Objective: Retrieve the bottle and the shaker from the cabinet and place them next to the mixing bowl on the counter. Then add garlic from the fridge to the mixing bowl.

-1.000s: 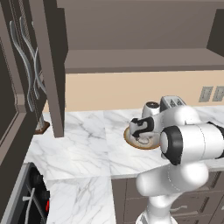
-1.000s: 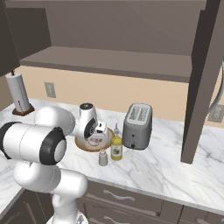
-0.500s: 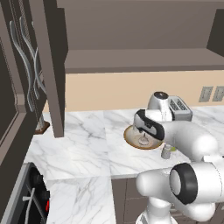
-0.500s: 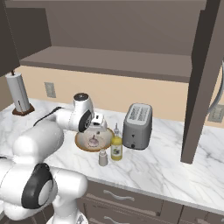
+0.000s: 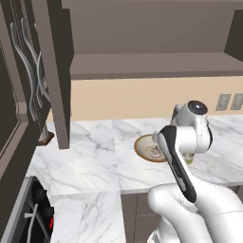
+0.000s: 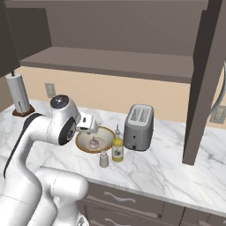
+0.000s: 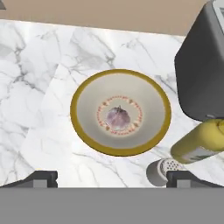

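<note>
The mixing bowl (image 7: 120,144) sits on the white marble counter (image 7: 35,109), and a purple-white garlic bulb (image 7: 118,117) lies in its middle. My gripper (image 7: 113,179) hovers above the bowl's near side, open, fingers wide apart with nothing between them. The yellow bottle (image 7: 199,142) and the small grey shaker (image 7: 164,170) stand right beside the bowl. In the right base view the gripper (image 6: 89,130) hangs just over the bowl (image 6: 106,132), with the garlic (image 6: 94,142) inside, and the bottle (image 6: 117,148) and shaker (image 6: 104,159) on its right. In the left base view my arm covers part of the bowl (image 5: 142,144).
A silver toaster (image 6: 138,127) stands behind the bottle. The wall cabinet's shelf (image 6: 110,62) overhead is bare, and its open door (image 6: 201,84) hangs out on the right. A paper towel holder (image 6: 18,93) stands far left. Bare marble (image 6: 167,172) lies right of the toaster.
The jaws have spread wider and the hand has lifted and drawn back from the bowl. The garlic stays lying in the bowl.
</note>
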### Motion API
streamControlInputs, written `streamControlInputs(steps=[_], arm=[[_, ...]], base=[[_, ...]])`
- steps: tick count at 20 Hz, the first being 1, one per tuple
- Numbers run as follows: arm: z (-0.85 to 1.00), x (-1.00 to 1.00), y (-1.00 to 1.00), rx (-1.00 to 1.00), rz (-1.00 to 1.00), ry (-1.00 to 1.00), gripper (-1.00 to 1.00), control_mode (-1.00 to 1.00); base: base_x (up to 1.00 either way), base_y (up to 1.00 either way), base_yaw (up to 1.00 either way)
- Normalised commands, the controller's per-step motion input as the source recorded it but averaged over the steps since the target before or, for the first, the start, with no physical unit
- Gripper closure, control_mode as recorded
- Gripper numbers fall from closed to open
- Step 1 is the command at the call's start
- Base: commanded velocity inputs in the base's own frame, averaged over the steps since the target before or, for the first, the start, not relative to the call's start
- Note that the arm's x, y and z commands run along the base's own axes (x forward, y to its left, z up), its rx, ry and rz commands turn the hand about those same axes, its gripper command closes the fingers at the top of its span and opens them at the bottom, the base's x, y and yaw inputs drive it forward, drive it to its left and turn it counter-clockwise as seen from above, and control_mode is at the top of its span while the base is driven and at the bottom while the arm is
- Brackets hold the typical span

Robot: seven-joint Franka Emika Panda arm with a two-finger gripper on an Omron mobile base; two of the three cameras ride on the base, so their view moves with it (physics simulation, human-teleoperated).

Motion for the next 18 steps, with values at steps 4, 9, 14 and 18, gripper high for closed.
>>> streamControlInputs(steps=[4, 9, 14, 18], arm=[[1.0, -0.92, 0.02, 0.0, 0.0, -0.13, -1.0, -1.0], [0.99, -0.44, 0.0, 0.0, 0.0, 0.0, -1.0, -1.0], [0.9, -0.43, -0.06, 0.0, 0.0, 0.0, -1.0, -1.0], [0.61, -0.59, -0.03, 0.0, 0.0, -0.05, -1.0, -1.0]], base=[[0.0, 0.0, 0.0], [0.0, 0.0, 0.0], [0.0, 0.0, 0.0], [0.0, 0.0, 0.0]])
